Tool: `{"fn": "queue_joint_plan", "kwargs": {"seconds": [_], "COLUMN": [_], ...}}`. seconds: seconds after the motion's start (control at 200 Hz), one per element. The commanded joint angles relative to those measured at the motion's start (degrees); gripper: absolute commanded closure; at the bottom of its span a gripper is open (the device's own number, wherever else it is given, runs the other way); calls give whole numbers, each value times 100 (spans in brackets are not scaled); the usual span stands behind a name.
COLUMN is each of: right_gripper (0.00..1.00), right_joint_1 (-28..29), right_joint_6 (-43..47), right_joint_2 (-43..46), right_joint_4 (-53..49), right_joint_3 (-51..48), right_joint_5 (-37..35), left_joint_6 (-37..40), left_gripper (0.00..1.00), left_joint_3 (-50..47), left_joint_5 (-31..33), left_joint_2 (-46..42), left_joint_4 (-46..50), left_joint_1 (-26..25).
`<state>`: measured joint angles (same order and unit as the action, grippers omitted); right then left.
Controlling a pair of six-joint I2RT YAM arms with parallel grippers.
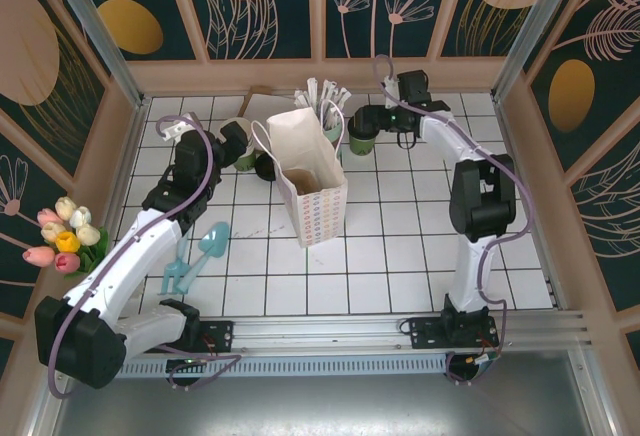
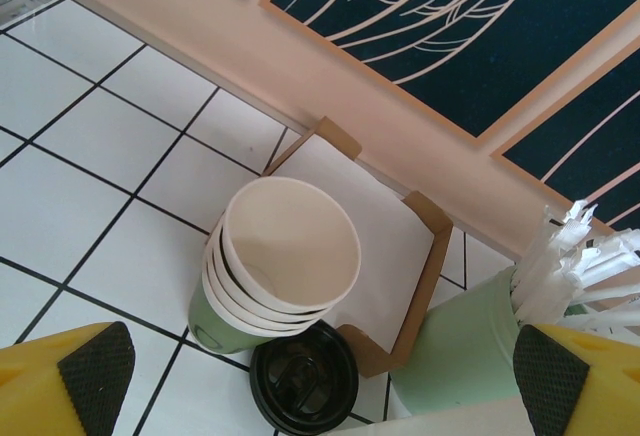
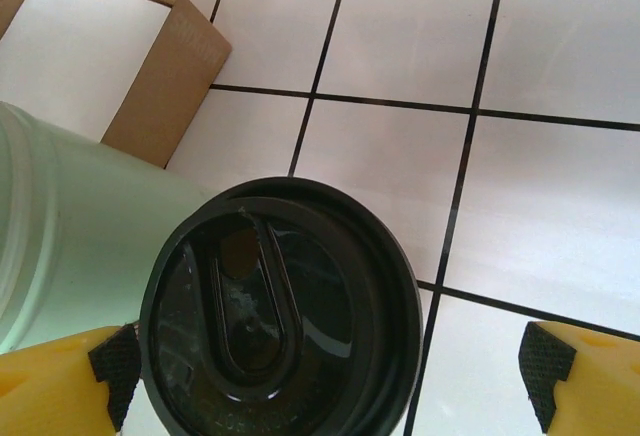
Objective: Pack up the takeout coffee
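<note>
The takeout coffee [image 1: 361, 137] is a dark green cup with a round black lid [image 3: 280, 306], standing at the back just right of the pale green cup. My right gripper [image 3: 330, 361] hovers over it, open, with one black pad [image 3: 115, 361] close to the lid's left rim and the other [image 3: 545, 361] well clear on the right. In the top view the right gripper [image 1: 370, 121] reaches in from the front right. My left gripper [image 1: 235, 142] stands open above a stack of lidless cups [image 2: 285, 251], with nothing between its fingers [image 2: 95, 366].
A white paper bag [image 1: 312, 191] stands open in the middle. A black lid [image 2: 303, 376] lies beside the cup stack, and a cardboard tray [image 2: 400, 246] is behind it. The pale green cup [image 2: 470, 346] holds white wrapped sticks [image 2: 585, 256]. Teal utensils [image 1: 195, 256] lie front left, tulips [image 1: 62, 236] at far left.
</note>
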<state>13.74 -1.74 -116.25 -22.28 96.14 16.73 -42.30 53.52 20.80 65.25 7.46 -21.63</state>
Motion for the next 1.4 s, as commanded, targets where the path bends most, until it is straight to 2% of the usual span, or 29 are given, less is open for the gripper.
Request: {"fn": "queue_joint_plan", "kwargs": {"seconds": [0.0, 0.475, 0.801, 0.881, 1.216, 1.396], "right_gripper": [1, 1, 22, 23, 27, 27], "right_joint_1": [61, 138, 136, 138, 164, 208], "right_joint_6": [286, 345, 152, 50, -587, -737], "right_joint_2": [-226, -689, -724, -620, 806, 1557], "right_joint_4": [-377, -536, -654, -726, -65, -91], "right_joint_3": [393, 803, 862, 800, -1202, -2057], "right_joint_5": [210, 437, 554, 478, 532, 380], "left_joint_6": [-54, -19, -29, -25, -112, -172], "left_gripper": [1, 1, 2, 1, 2, 1], "left_joint_3": [177, 88, -76, -93, -251, -279], "left_joint_5": [39, 118, 258, 270, 181, 151], "left_joint_2": [-12, -179, -401, -424, -557, -598], "left_joint_4": [159, 209, 236, 212, 4, -4], "left_joint_1": [18, 16, 17, 14, 17, 14]}}
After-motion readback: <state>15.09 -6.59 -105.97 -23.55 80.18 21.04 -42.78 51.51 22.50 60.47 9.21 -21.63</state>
